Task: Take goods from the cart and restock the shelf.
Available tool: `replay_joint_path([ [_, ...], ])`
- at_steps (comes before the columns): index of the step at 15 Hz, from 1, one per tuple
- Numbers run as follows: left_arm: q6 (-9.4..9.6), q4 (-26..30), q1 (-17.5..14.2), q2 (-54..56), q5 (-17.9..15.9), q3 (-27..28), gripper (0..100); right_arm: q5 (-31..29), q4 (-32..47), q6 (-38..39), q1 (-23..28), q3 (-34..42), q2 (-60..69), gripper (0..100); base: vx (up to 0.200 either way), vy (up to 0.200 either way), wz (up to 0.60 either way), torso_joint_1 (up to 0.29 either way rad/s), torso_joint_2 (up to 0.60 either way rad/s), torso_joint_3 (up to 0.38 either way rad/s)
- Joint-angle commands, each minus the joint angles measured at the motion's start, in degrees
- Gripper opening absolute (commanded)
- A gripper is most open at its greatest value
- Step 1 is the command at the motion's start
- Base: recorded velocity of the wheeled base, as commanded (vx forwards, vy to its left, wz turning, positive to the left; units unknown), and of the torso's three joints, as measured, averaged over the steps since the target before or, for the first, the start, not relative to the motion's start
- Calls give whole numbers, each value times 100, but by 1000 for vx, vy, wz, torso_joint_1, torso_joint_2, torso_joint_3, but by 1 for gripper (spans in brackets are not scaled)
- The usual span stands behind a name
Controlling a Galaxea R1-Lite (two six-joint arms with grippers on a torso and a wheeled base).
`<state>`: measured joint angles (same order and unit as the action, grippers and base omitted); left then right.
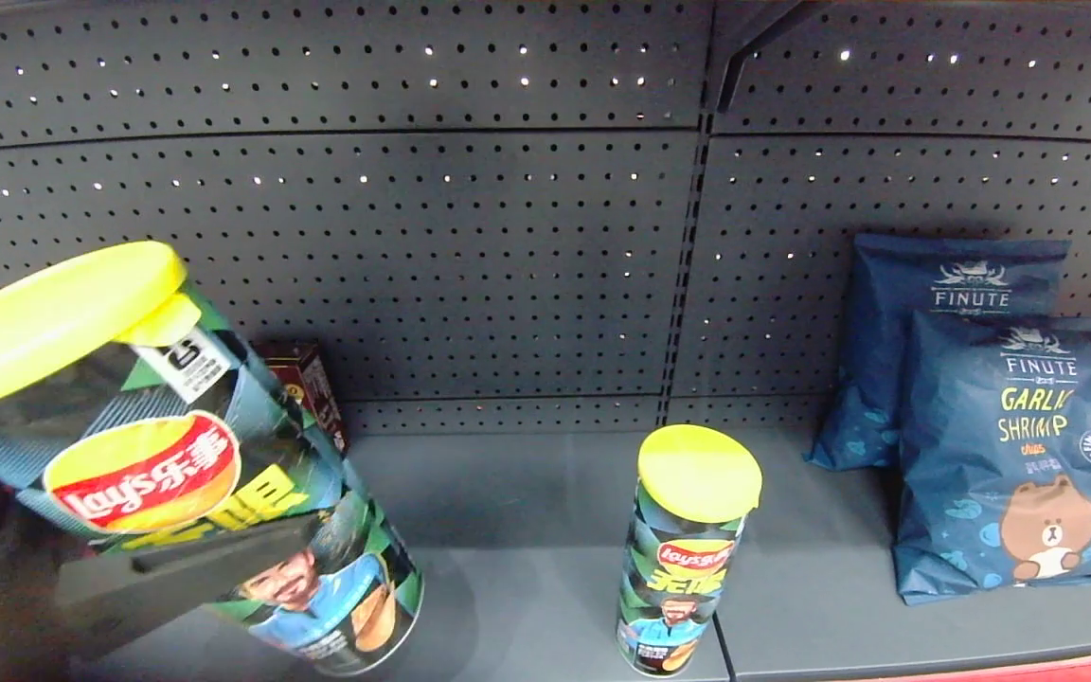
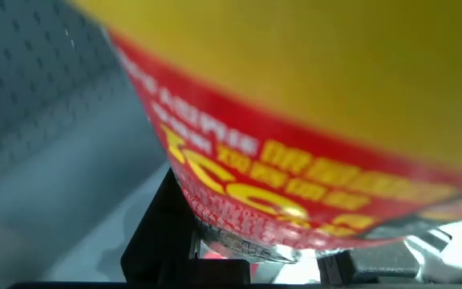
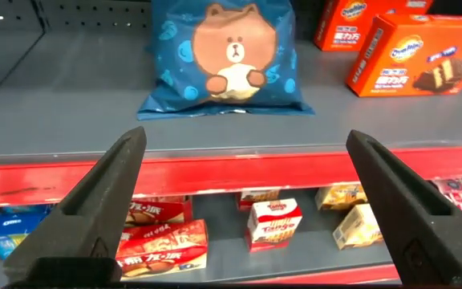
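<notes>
A tall chip can (image 1: 176, 455) with a yellow lid is tilted over the left end of the grey shelf (image 1: 527, 511), lid toward the left. My left gripper (image 1: 176, 578) is shut on it, one dark finger (image 1: 190, 568) lying across its lower half. Up close in the left wrist view the can (image 2: 295, 136) shows its yellow and red wrap. A second, matching chip can (image 1: 683, 549) stands upright near the shelf's front edge at the middle. My right gripper (image 3: 247, 209) is open in front of the shelf's red front edge (image 3: 239, 172), nothing between its fingers.
Two blue snack bags (image 1: 991, 455) stand at the right of the shelf; one (image 3: 227, 56) lies before the right gripper. Orange boxes (image 3: 415, 52) sit further right. A dark red box (image 1: 304, 379) stands behind the held can. The lower shelf holds small boxes (image 3: 271, 225). A perforated back panel (image 1: 508, 237) closes the shelf.
</notes>
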<state>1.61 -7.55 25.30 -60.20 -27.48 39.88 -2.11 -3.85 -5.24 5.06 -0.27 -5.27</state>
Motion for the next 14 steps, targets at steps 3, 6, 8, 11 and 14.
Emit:
replay_joint_path([
  [3, -38, -1144, -7, -1882, -302, 679, 0, -9, -1, -30, 4, 0, -27, 100, 0, 0, 0, 0, 0, 0],
  [6, -29, -1135, -77, -2471, -592, 1040, 0, -9, -10, -197, -5, 0, -27, 100, 0, 0, 0, 0, 0, 0],
  [8, 94, -1232, -130, -2928, -548, 1224, 0, -9, -10, -337, -5, 0, -27, 100, 0, 0, 0, 0, 0, 0],
  [11, 507, -1390, -385, -3490, -592, 1435, 0, -18, -10, -346, -5, 0, -27, 100, 0, 0, 0, 0, 0, 0],
  [14, 911, -1733, -570, -4457, -944, 2042, 0, -26, -10, -328, -5, 9, -27, 100, 0, 0, 0, 0, 0, 0],
])
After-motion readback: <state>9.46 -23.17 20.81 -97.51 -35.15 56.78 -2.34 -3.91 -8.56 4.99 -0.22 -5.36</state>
